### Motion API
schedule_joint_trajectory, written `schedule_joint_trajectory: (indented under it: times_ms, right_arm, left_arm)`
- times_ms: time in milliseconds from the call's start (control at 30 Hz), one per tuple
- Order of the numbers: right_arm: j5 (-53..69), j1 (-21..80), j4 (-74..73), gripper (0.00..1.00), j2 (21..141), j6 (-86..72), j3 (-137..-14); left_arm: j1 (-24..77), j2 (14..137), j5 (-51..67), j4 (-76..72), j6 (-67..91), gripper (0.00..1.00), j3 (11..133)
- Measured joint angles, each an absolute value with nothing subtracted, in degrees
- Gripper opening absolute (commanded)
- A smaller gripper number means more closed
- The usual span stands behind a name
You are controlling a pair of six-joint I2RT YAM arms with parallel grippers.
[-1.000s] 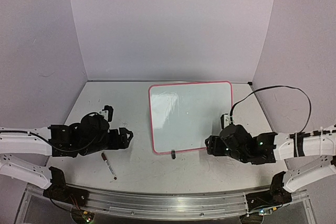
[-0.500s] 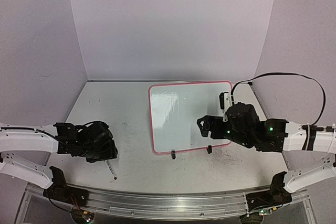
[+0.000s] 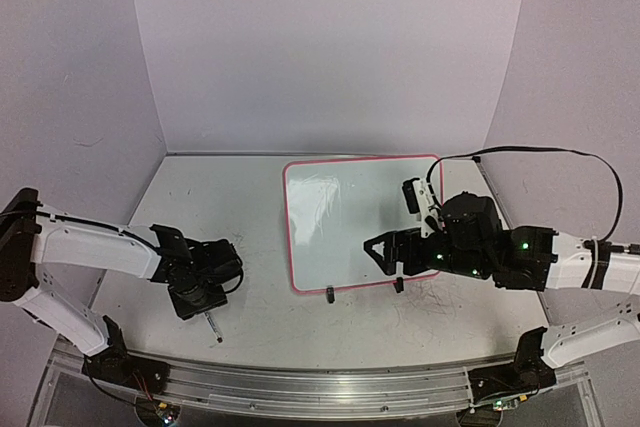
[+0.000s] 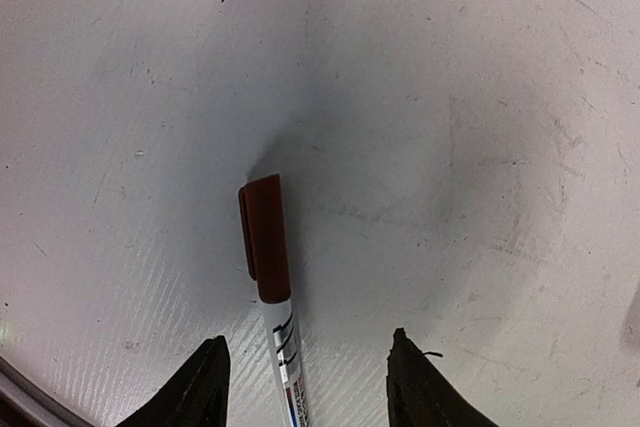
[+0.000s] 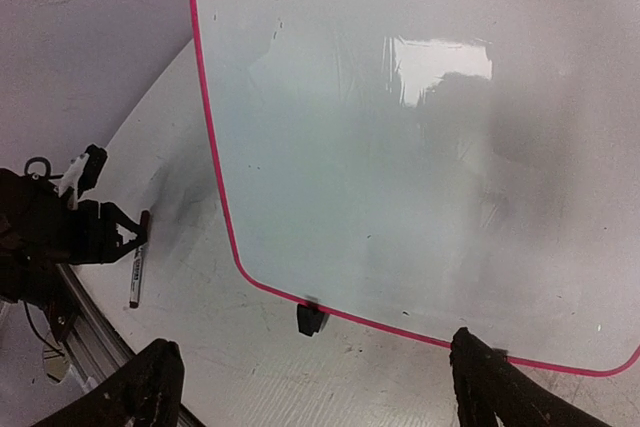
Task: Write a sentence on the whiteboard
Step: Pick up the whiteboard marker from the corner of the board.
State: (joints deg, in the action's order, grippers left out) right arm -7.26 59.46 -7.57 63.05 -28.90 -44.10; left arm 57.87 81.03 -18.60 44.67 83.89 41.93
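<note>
Whiteboard [image 3: 335, 212], white with a pink-red rim, lies flat on the table [image 3: 250, 187], its face carrying only glare and soft reflections. The top view shows two black clip feet [image 3: 329, 294] at its near edge, while the right wrist view shows one of them partly hidden behind a fingertip. Over the near right part of the whiteboard hangs the right gripper [image 3: 385, 250]. Its wrist camera shows the fingers [image 5: 150, 392] spread wide, with nothing between them. Well to the left of the whiteboard, the left gripper [image 3: 200, 302] points down over a marker [image 4: 268, 242] lying on the table. From above, only the marker's near tip shows beneath the gripper, so contact is hard to judge there. The left wrist view is plainer: the red-brown cap points away from the camera, and the barrel runs between two parted fingertips [image 4: 205, 387] with table showing on either side, so the marker is straddled but not gripped.
</note>
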Motion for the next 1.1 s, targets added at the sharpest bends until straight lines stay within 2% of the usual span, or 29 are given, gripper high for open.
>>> schedule_joint_trajectory:
  times_ms: [200,367,700,833,1100]
  right_arm:
    - [-7.06,59.46,-7.60,0.94,62.06,-28.33,-44.10]
    - [-9.15,59.46,-7.57,0.94,62.65,-27.64,-44.10]
    - [-11.16,59.46,-7.42,0.94,65.25,-27.37,-44.12]
    - [-11.16,59.46,-7.37,0.94,65.25,-27.73,-44.12]
    - [-11.56,59.46,-7.35,0.95,65.57,-28.11,-44.21]
  left_arm:
    - [57.98,84.88,-19.28,45.04,85.48,0.42,43.47]
    - [58.01,87.92,-19.55,45.04,85.92,0.40,43.47]
    - [58.26,87.54,-21.12,42.31,86.51,0.28,40.44]
    - [58.48,87.02,-22.01,41.46,86.99,0.17,39.62]
    - [58.56,87.31,-22.89,41.90,85.43,0.03,39.60]
